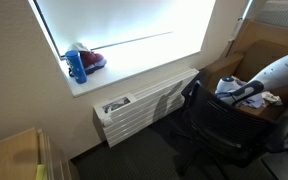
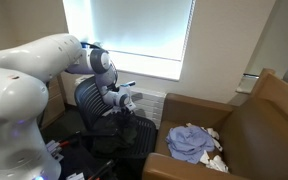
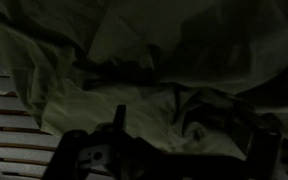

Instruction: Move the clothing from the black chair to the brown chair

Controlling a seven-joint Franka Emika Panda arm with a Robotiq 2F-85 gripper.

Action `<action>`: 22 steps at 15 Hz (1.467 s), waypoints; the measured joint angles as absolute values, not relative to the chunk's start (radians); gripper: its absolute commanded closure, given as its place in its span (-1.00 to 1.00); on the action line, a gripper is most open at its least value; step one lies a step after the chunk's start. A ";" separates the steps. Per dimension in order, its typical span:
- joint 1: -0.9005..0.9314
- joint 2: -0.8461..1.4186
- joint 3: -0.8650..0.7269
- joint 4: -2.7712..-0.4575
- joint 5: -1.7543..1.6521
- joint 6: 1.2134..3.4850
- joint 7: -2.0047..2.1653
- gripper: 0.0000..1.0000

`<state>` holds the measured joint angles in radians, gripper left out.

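Above black chair (image 2: pixel 89 102) by radiator (image 1: pixel 149 103), gripper (image 2: pixel 127 99) hangs, spread unclear; clothing (image 2: pixel 189 141) on brown chair (image 2: pixel 259 115).

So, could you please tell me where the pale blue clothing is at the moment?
In an exterior view the pale blue clothing lies bunched on the seat of the brown chair, lower right, beside the black chair.

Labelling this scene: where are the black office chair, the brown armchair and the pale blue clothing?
Black office chair (image 2: pixel 88 100): in an exterior view, backrest.
Brown armchair (image 2: pixel 272 108): in an exterior view, backrest.
Pale blue crumpled clothing (image 2: pixel 190 141): in an exterior view, heap's middle.
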<state>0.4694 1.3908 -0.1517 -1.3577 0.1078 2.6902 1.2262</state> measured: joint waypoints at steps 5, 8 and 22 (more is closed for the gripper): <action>0.401 1.491 -0.150 -1.256 0.109 2.686 1.276 -0.18; 0.340 1.486 -0.099 -1.225 0.111 2.633 1.275 0.26; 0.093 1.391 0.001 -1.146 0.195 2.574 1.271 0.98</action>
